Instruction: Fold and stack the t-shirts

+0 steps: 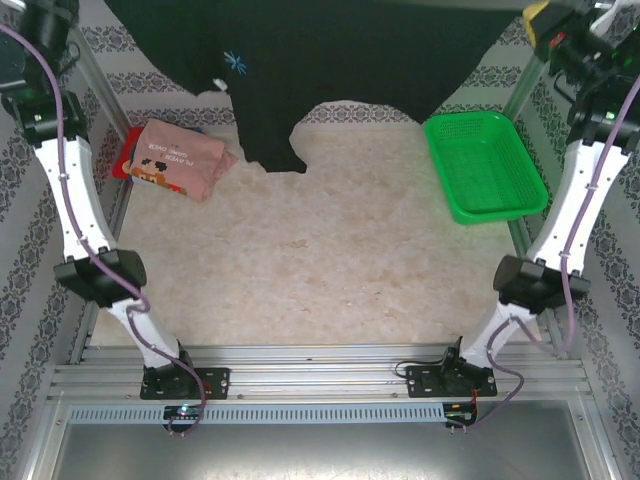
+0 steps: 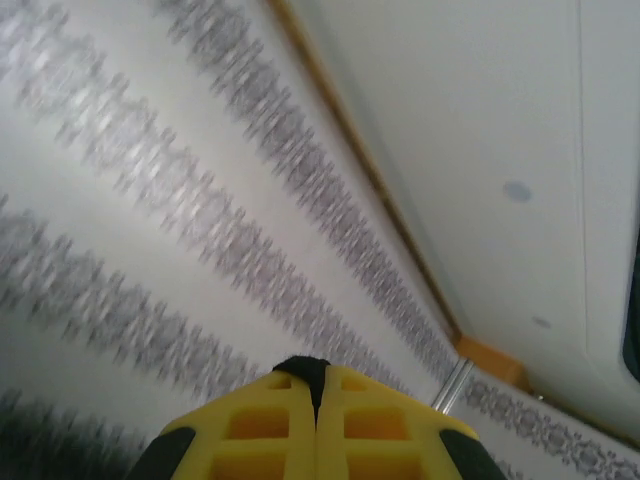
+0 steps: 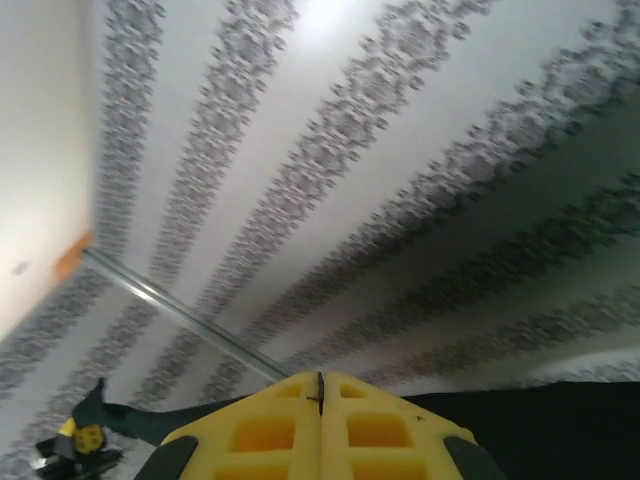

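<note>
While both arms are raised at the far corners, you have the black cloth t-shirt with a small blue print hanging in the air across the far side of the tabletop, its lower edge uneven.

Left gripper: yellow jaws clenched, with a sliver of black cloth pinched at their tips.

Right gripper: jaws pressed together, with black cloth spreading below and beside them. I judge it to be clamped on the same shirt, though the pinch itself is hidden.

The folded pink cloth t-shirt with dark lettering lies at the far left, on top of a red cloth t-shirt of which only a strip shows. The green plastic mesh basket sits at the far right, well apart from the shirts.

Handling assessment: the black garment looks light, limp and not fragile. It sags between your two holds and will keep no shape unsupported. Slip risk seems low if each pinch bites a doubled hem or seam. You do best to hold it at shoulder or hem corners, well apart, so it hangs flat for laying down.
</note>
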`<state>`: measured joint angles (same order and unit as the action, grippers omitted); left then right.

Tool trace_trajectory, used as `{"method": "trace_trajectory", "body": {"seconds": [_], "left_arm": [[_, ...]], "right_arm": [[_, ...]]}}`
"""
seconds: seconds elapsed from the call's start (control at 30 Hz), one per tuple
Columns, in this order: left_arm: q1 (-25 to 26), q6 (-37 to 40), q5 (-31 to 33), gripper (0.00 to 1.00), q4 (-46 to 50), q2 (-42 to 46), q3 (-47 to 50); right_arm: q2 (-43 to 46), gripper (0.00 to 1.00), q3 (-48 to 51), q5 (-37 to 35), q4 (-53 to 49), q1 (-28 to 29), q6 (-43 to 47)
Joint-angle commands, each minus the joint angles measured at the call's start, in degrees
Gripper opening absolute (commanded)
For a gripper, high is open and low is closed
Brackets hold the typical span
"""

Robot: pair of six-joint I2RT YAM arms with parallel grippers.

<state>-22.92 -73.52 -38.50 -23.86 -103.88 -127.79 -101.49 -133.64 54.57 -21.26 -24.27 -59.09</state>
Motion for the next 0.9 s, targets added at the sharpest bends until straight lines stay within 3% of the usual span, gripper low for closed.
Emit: {"method": "trace_trajectory", "body": {"seconds": [0.0,0.1,0.17,0.27,0.43,0.5,0.6,0.73,0.8,0.87], "left_arm": [[-1.43,7.69,-1.43,0.00,-8.20,14.37,29.05],[-1.34,7.36,-4.62,0.00,-14.84,25.51,55.54],[-0.72,7.33,-5.26,0.00,-16.45,33.16,72.46],[-0.46,8.16,-4.37,0.00,-14.20,44.27,91.98],[2.32,9.54,-4.54,0.00,-3.52,57.36,110.41],[2.35,9.39,-5.20,0.00,1.39,61.80,115.21],[2.53,14.78,-5.36,0.00,19.75,70.41,115.64],[2.48,25.37,9.73,0.00,57.90,89.46,108.02],[2.71,19.01,10.46,0.00,59.27,95.72,110.74],[2.88,14.49,12.47,0.00,63.36,96.54,112.37]], "right_arm": [[10.56,0.00,28.55,-4.01,-2.29,-1.53,12.78],[20.28,0.00,55.22,-5.01,4.38,-3.19,11.47],[25.23,0.00,67.52,-5.72,3.54,-3.66,14.10],[31.36,0.00,80.67,-6.49,1.19,-4.64,18.23],[37.52,0.00,92.77,-8.01,-6.27,-4.97,25.06],[39.47,0.00,95.03,-9.96,-10.48,-4.74,27.89],[40.91,0.00,97.29,-11.89,-15.49,-4.39,29.89],[42.40,0.00,99.16,-12.23,-19.51,-4.39,30.31],[42.85,0.00,99.96,-12.52,-20.61,-4.29,28.72],[43.26,0.00,100.71,-14.03,-22.71,-4.41,27.87]]}}
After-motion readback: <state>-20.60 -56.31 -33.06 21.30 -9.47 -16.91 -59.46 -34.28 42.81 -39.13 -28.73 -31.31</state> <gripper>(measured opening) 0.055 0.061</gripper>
